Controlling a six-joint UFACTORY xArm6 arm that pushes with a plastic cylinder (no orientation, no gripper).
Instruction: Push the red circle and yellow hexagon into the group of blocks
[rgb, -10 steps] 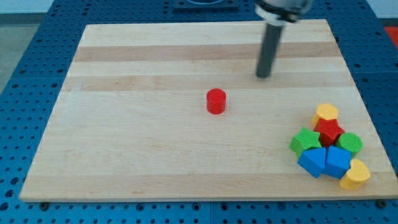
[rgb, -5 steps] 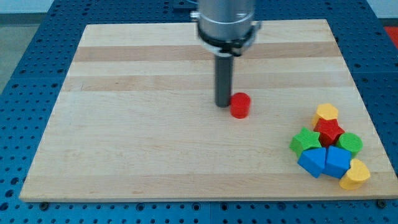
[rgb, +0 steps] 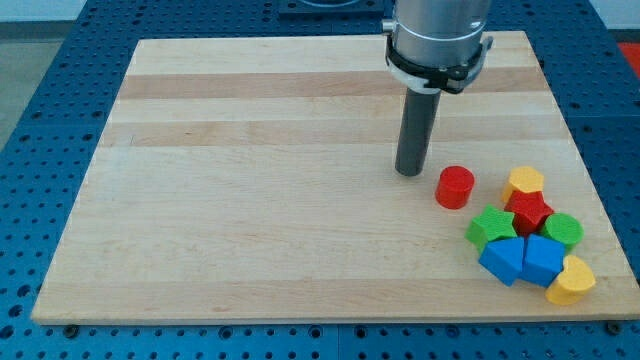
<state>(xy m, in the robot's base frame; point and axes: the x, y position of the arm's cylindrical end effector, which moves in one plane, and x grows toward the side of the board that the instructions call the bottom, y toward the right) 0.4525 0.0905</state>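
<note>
The red circle (rgb: 455, 187) stands on the wooden board (rgb: 250, 200), a little left of the group of blocks at the view's lower right. My tip (rgb: 408, 171) is just to its upper left, a small gap apart. The yellow hexagon (rgb: 525, 183) sits at the top of the group, touching the red star (rgb: 529, 212). The group also holds a green block (rgb: 490, 227), a green circle (rgb: 564, 230), two blue blocks (rgb: 503, 260) (rgb: 543, 258) and a yellow heart (rgb: 571, 281).
The board lies on a blue perforated table (rgb: 40, 120). The group sits close to the board's right and bottom edges. The arm's thick grey housing (rgb: 440, 35) hangs over the board's top right part.
The red circle has slid right and slightly down, from the board's middle toward the group. My tip swung left behind it, then followed it to the right.
</note>
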